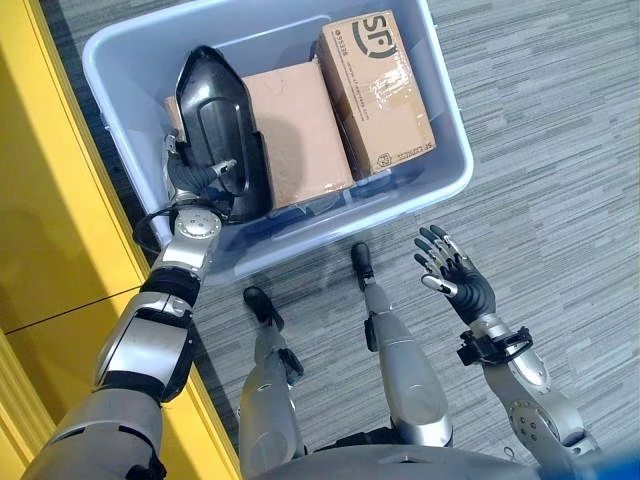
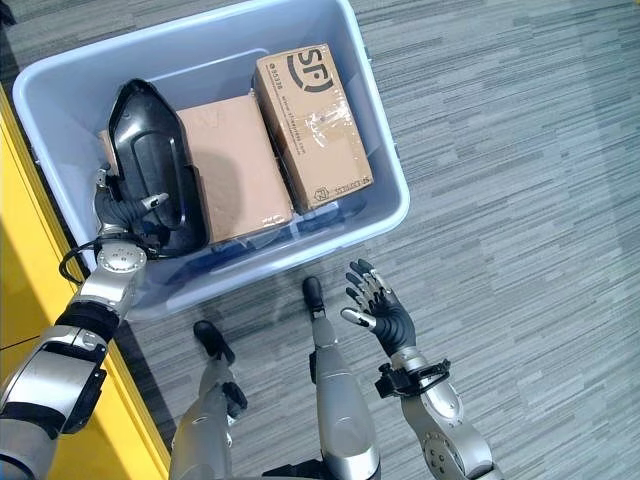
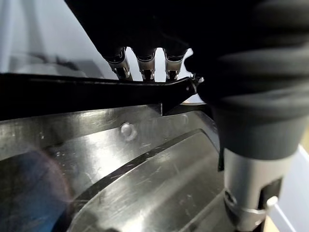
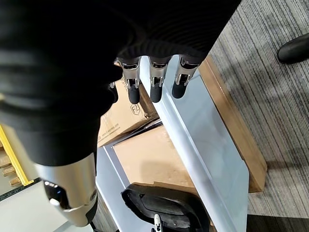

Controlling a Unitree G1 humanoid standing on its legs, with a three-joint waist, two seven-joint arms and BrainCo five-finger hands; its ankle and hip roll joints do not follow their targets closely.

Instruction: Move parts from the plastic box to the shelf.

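grey striped carpet floor (image 1: 560,130), pale blue plastic box (image 1: 455,140) resting on a brown stand

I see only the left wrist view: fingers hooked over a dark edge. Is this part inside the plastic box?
Observer: Yes. The black part is at the left end of the plastic box, with the left hand on it.
Operator: Where is the right hand?
Observer: The right hand is open above the floor, outside the box.
Operator: Is anything else in the box?
Observer: Two cardboard boxes: a flat one beside the part, and another to its right.
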